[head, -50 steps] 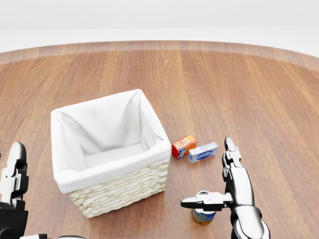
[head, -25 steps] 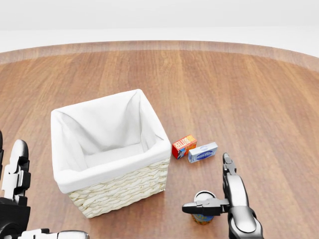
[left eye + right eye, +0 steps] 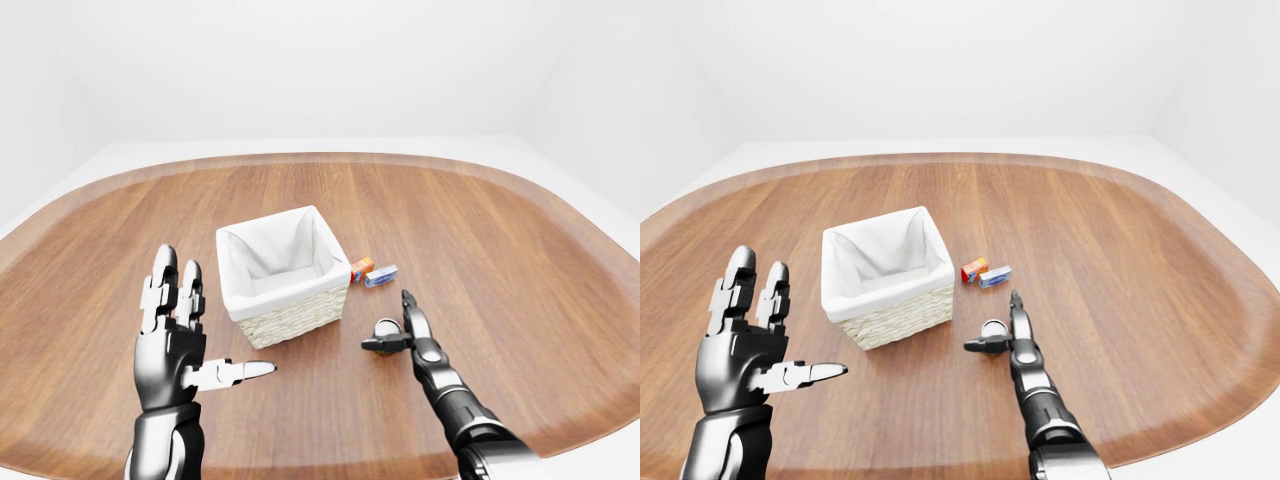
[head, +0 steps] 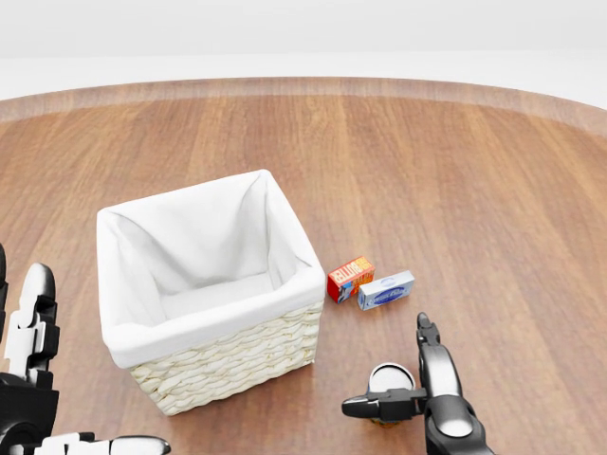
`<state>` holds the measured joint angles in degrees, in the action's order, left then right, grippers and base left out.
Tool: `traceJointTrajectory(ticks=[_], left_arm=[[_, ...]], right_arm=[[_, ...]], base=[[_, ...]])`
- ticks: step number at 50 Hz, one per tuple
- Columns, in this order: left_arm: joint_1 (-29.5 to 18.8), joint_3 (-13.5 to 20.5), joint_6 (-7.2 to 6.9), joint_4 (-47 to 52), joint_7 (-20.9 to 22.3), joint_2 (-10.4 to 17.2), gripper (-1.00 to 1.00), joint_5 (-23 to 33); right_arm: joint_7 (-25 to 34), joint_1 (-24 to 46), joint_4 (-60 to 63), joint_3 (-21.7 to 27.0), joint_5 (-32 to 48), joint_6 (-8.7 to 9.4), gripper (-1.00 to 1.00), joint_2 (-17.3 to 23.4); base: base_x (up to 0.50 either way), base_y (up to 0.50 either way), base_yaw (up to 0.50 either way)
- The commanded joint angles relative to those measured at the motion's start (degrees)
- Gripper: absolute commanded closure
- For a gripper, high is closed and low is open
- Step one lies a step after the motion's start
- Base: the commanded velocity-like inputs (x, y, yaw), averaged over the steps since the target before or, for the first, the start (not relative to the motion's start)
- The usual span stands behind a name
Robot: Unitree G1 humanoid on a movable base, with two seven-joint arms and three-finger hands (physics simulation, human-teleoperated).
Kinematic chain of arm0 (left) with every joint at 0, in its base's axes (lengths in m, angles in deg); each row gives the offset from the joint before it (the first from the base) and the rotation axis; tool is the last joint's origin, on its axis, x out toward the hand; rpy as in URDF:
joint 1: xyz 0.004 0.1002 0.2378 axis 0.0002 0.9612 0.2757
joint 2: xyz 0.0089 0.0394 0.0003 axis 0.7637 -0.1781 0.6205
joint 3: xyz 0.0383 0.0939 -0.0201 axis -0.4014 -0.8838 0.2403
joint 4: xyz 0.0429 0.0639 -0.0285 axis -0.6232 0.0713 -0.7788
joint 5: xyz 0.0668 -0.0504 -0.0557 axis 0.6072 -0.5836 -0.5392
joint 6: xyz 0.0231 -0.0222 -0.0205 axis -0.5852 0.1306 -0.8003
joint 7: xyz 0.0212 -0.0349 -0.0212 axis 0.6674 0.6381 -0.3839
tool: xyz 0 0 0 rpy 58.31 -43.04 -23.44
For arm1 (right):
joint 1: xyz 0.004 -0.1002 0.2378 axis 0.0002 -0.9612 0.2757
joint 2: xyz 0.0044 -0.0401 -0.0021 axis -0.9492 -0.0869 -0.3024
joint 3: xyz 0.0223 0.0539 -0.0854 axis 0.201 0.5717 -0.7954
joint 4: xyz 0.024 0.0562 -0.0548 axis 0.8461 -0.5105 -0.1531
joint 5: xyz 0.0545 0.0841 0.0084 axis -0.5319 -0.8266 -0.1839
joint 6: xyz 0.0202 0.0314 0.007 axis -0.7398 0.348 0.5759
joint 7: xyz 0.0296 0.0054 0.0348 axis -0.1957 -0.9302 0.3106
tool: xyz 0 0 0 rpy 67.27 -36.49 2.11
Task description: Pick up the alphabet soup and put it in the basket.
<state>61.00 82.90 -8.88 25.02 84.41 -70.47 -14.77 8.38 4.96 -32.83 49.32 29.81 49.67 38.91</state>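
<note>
The alphabet soup can stands upright on the wooden table, right of the basket, its silver lid showing. My right hand is open at the can: its thumb reaches across the can's near side and its fingers stand along the can's right side. Whether they touch the can I cannot tell. The wicker basket with a white liner stands to the can's left and holds nothing. My left hand is open and raised at the left, away from the basket.
A small red-orange box and a blue-white box lie side by side just above the can, right of the basket. The rounded table edge runs close below my right arm.
My right hand has dropped lower in the head view, and its thumb now lies across the can's near side. The can and basket have not moved.
</note>
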Motion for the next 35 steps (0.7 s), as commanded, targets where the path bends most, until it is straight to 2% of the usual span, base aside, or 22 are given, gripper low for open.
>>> traceJointTrajectory(ticks=[1, 14, 27, 28, 35], left_arm=[[-0.36, 0.22, 0.00, -0.28, 0.08, 0.05, -1.00, -0.20], [-0.24, 0.26, 0.00, 0.19, 0.09, -0.02, -1.00, -0.34], [0.73, -0.32, 0.00, 0.90, 0.28, -0.19, -1.00, -0.15], [1.93, -0.27, 0.00, 1.92, 0.83, -0.25, -1.00, -0.86], [2.26, -0.12, 0.00, 2.60, 1.01, -0.39, -1.00, -1.11]], right_arm=[[-1.04, 1.67, -5.23, -0.46, 1.13, 0.00, -1.00, -0.48], [-1.80, 2.00, -6.95, -0.71, 2.27, 0.00, -1.00, -0.86], [-2.92, 5.69, -12.86, -0.03, 2.84, 0.00, -1.00, -0.88], [-3.59, 7.71, -17.24, -0.58, 4.32, 0.00, 1.00, -2.50], [-3.46, 7.59, -17.14, 0.33, 5.31, 0.00, 1.00, -2.71]], base=[[0.00, 0.00, 0.00], [0.00, 0.00, 0.00], [0.00, 0.00, 0.00], [0.00, 0.00, 0.00], [0.00, 0.00, 0.00]])
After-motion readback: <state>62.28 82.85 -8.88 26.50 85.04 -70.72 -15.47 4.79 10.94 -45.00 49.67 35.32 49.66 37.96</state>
